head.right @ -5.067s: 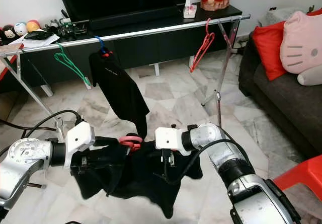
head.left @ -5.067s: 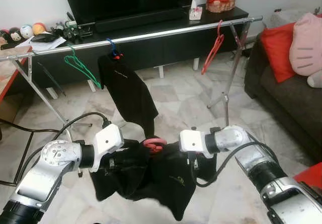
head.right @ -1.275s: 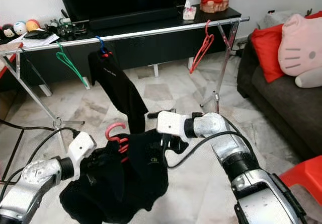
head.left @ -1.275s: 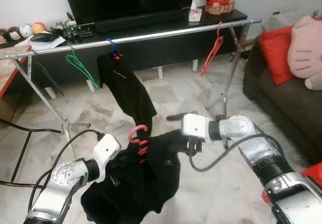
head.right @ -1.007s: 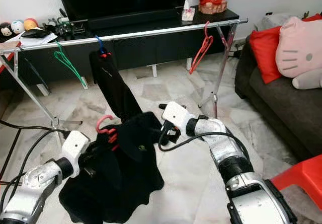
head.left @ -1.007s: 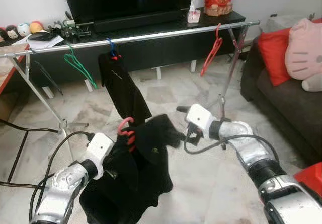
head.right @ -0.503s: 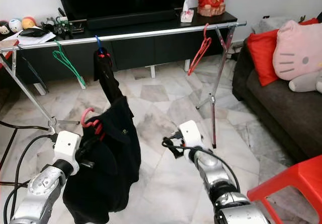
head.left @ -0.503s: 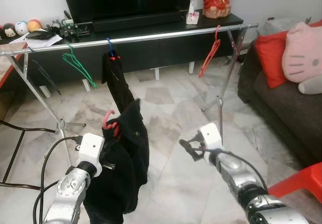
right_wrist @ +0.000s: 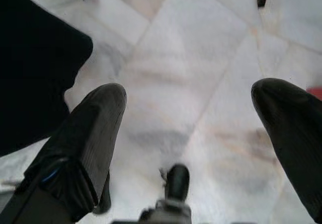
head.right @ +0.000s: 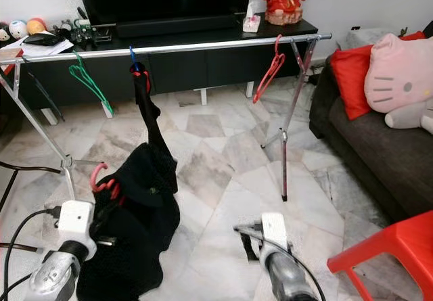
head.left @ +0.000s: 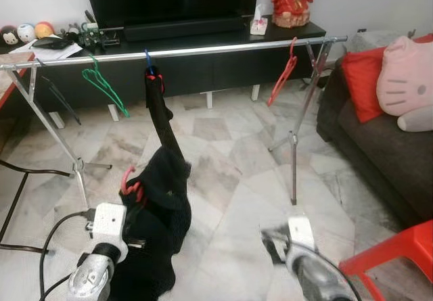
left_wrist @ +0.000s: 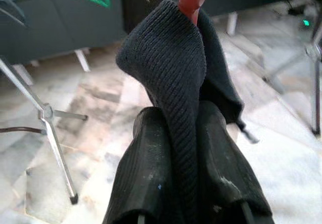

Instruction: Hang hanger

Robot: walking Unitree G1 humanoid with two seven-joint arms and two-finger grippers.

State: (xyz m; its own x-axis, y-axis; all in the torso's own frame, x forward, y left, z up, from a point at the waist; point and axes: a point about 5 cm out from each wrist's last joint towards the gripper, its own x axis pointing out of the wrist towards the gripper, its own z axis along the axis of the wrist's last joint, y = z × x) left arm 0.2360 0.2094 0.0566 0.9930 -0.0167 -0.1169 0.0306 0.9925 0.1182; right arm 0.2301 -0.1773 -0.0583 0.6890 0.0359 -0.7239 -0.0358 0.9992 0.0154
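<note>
We hold the pink plastic hanger (head.left: 130, 181), draped in a black knit garment (head.left: 157, 206), in our left gripper (left_wrist: 183, 133), fingers clamped on the cloth at its neck. The long silver clothes rail (head.left: 203, 48) runs 9 to 3 o'clock, up at 12. Our right gripper (right_wrist: 188, 128) hangs low, fingers wide apart, so we judge the left arm nearer.

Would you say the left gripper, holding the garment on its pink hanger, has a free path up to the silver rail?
Probably yes. The left gripper is shut on the black garment with the pink hanger. The rail above has a bare stretch; the hanging black garment is close beside.
</note>
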